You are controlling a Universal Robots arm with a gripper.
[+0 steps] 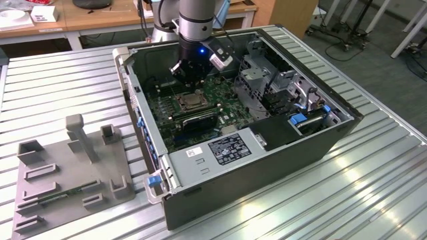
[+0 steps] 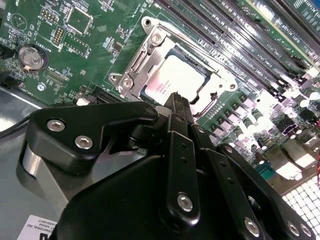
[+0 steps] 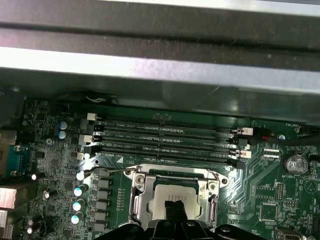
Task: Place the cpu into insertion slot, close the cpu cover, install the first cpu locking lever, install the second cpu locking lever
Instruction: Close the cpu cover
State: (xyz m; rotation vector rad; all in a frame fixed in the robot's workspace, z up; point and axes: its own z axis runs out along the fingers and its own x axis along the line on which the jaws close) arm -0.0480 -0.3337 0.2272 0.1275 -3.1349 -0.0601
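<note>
Silvery-beige, the cpu (image 2: 172,75) is seated in the insertion slot (image 1: 180,105), framed by the lowered cpu cover (image 2: 142,55). The jaws of the gripper (image 2: 176,98) are seen pressed together, empty, over the cpu. In the exterior view, a white printed label (image 1: 227,148) is found at five o'clock from the insertion slot; its text cannot be made out.
</note>
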